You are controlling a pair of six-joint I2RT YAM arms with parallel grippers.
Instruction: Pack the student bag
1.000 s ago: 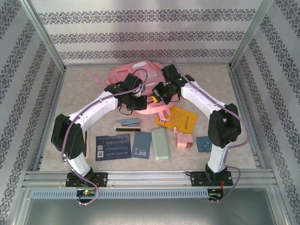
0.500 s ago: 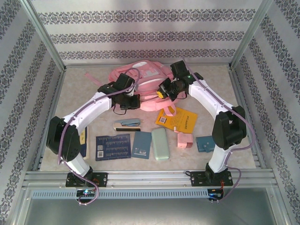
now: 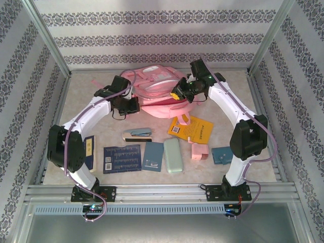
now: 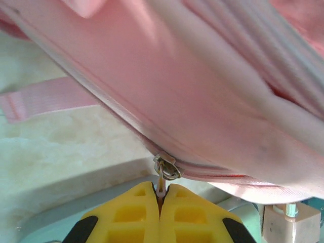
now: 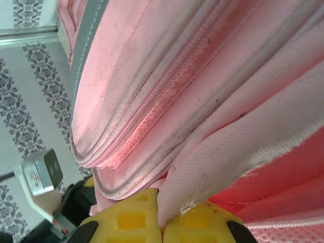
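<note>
At upper centre, the left hand point(image 4: 161, 195) is clamped on the zipper pull point(image 4: 165, 169) of the pink student bag point(image 3: 154, 93), the right hand point(image 5: 161, 212) on its fabric fold point(image 5: 202, 169).

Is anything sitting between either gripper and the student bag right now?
Nothing visible. The left gripper is shut on the zipper pull of the student bag, and the right gripper is shut on the bag's pink fabric.

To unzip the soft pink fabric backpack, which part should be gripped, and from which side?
The small metal zipper pull on the soft pink fabric backpack, approached from the bag's left edge: the tab juts outward from the seam, thin enough to pinch flat. The left gripper is shut on it; the right gripper pinches a fabric fold opposite.
</note>
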